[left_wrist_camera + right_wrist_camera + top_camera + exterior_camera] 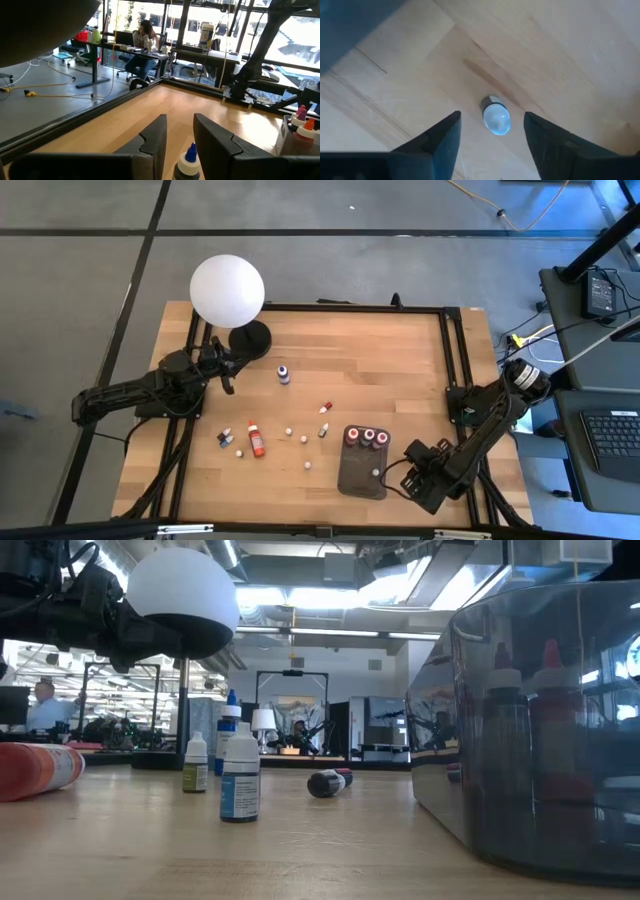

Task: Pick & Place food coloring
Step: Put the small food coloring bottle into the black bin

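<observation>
The right claw (491, 131) is hanging spread and empty above a pale-capped bottle (496, 118) of food coloring, which is standing on the worktop (400, 360) between the 2 fingers. Lowering squarely should help before pinching. The left claw (179, 145), narrowed and empty, is waiting near the lamp (228, 290). The tray (350, 477) is holding 3 bottles.

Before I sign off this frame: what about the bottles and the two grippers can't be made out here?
- High view: labels and colours of the small loose bottles are too small to read.
- Low view: bottles inside the tray are dimmed by its dark wall, cut off by the edge.
- Right wrist view: the bottle between the right gripper fingers shows cap-on; its colour is hidden.
</observation>
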{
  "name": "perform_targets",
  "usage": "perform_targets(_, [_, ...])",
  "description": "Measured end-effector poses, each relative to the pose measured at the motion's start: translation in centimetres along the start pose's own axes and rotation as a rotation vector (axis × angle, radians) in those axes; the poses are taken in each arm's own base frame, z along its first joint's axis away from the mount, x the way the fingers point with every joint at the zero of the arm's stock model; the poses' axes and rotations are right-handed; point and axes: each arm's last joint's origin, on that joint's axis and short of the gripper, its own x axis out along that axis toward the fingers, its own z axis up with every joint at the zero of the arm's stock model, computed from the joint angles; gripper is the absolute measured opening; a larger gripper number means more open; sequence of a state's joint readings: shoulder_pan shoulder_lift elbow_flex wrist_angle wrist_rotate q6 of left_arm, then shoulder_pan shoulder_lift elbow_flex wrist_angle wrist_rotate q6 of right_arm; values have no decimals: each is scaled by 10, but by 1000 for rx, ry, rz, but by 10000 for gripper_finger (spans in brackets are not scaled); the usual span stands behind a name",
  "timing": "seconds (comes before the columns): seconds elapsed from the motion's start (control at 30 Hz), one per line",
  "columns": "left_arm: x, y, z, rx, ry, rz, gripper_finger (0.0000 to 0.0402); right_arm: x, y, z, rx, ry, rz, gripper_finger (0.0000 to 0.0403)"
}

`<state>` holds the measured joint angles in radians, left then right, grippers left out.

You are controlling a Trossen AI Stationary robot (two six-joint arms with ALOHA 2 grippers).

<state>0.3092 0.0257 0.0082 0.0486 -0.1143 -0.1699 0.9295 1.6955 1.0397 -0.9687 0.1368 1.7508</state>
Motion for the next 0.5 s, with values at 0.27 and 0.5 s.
perform_targets(0.27, [0,0,0,0,0,0,93,0,0,0,2,0,0,144])
perform_targets(0.5, [0,0,0,0,0,0,95,0,0,0,1,0,-1,114])
